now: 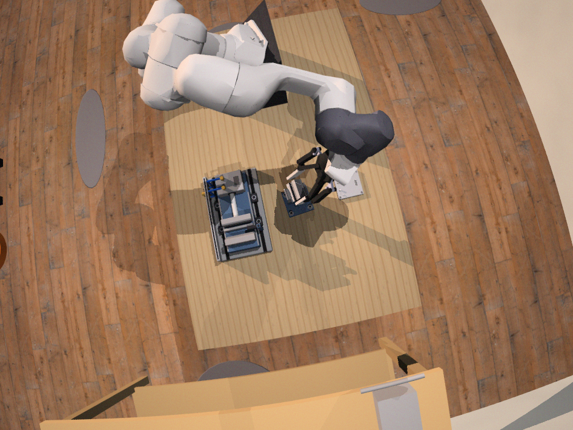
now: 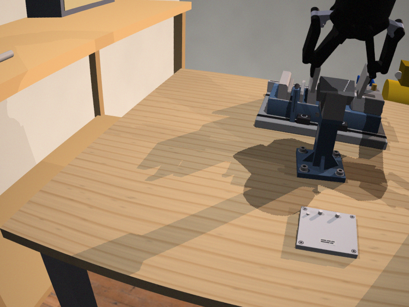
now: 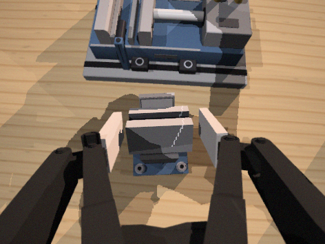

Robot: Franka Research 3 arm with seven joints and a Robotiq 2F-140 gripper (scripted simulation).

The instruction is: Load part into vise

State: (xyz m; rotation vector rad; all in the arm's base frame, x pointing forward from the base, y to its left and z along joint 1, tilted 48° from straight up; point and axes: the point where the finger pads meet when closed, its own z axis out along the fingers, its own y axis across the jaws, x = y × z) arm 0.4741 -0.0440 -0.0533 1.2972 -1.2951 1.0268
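The part, a grey block, lies tilted in the V-block, which stands on a blue pedestal. My gripper is open, with one pad on each side of the part and a small gap on both sides. The part also shows in the exterior view between my fingers, and from above. The vise stands just beyond, open and empty between its jaws, with the work stop at its near left. I cannot tell which way the slot faces.
The infeed plate with three pins lies empty near the table's front edge. A yellow object sits behind the vise at the far right. A shelf unit stands along the left side.
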